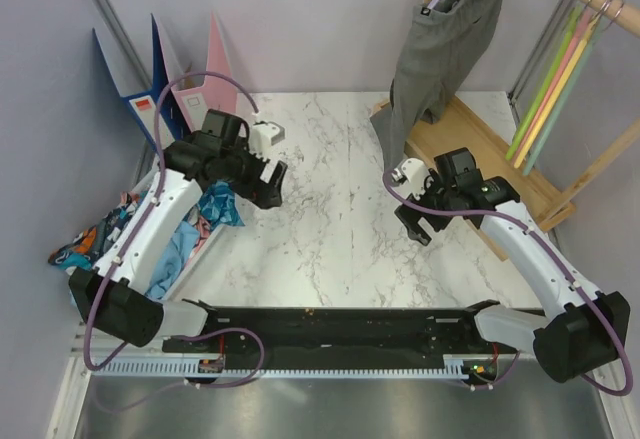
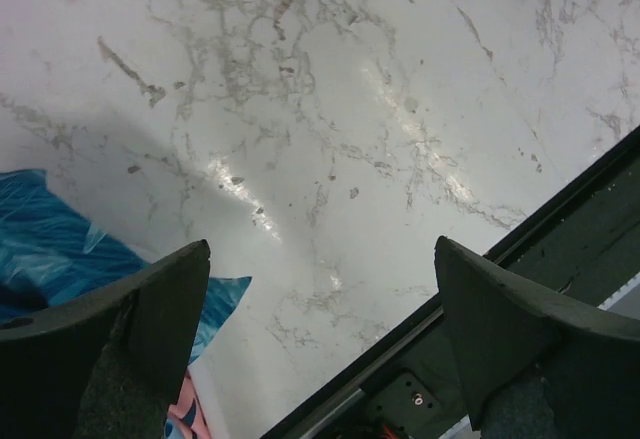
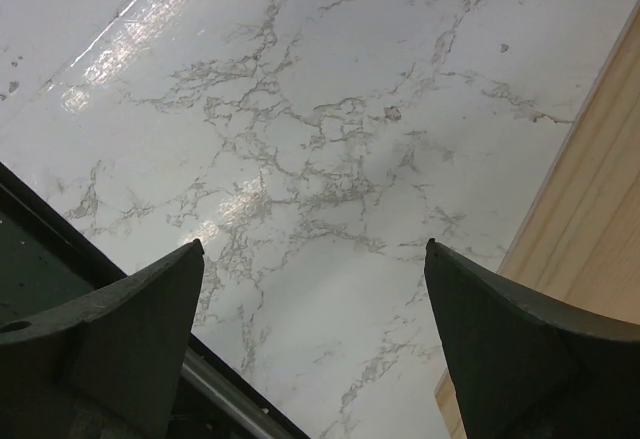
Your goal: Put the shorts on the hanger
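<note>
A light blue fabric (image 1: 176, 249), likely the shorts, lies in the clothes pile at the left, mostly hidden under my left arm. The lime hanger (image 1: 543, 86) hangs with other hangers from the wooden rail at the far right. My left gripper (image 1: 272, 187) is open and empty above the marble table, just right of the pile; in the left wrist view (image 2: 322, 244) mostly bare table lies between its jaws. My right gripper (image 1: 412, 224) is open and empty over the table beside the rack's wooden base, as the right wrist view (image 3: 314, 244) shows too.
A grey garment (image 1: 440, 49) hangs over the wooden rack (image 1: 480, 144) at the back right. Pink (image 1: 566, 67) and orange-yellow hangers share the rail. Patterned clothes (image 1: 215, 204) lie at the left, also in the left wrist view (image 2: 60, 254). Binders (image 1: 160, 89) stand at the back left.
</note>
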You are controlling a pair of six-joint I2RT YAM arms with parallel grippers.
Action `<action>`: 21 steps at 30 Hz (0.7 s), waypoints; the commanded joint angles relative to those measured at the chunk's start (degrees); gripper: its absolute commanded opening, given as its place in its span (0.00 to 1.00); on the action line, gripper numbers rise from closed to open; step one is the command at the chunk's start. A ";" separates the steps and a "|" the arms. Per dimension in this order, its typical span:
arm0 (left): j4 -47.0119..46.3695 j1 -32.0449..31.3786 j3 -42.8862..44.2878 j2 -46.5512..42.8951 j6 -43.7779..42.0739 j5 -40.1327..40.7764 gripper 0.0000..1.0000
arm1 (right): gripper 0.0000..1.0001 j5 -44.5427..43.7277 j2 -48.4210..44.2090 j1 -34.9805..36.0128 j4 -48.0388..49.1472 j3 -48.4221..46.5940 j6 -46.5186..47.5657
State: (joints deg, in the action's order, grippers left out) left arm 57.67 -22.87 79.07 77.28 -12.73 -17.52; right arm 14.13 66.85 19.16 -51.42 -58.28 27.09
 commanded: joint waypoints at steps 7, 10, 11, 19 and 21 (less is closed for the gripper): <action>9.21 8.89 0.92 -14.58 -3.26 8.10 0.99 | 0.98 2.48 0.39 1.32 2.20 -2.10 -2.48; 11.84 11.70 -4.26 -19.51 -5.19 16.80 0.99 | 0.98 2.30 -0.14 1.76 2.99 -1.92 -3.88; 12.72 13.71 -6.27 -20.31 -6.07 18.90 1.00 | 0.98 2.22 -0.23 2.11 2.99 -2.18 -4.15; 14.41 22.69 -21.29 -25.94 -13.87 41.06 0.99 | 0.98 2.48 1.88 3.87 2.90 -4.47 -5.03; 9.24 27.25 -25.26 -26.65 -17.48 42.82 0.99 | 0.98 2.57 2.06 4.22 3.08 -4.74 -5.03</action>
State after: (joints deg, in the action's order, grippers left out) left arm 71.22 -1.28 60.10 52.69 -20.82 15.09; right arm 15.33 68.29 22.57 -49.89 -60.10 23.07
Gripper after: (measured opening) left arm 0.993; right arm 0.982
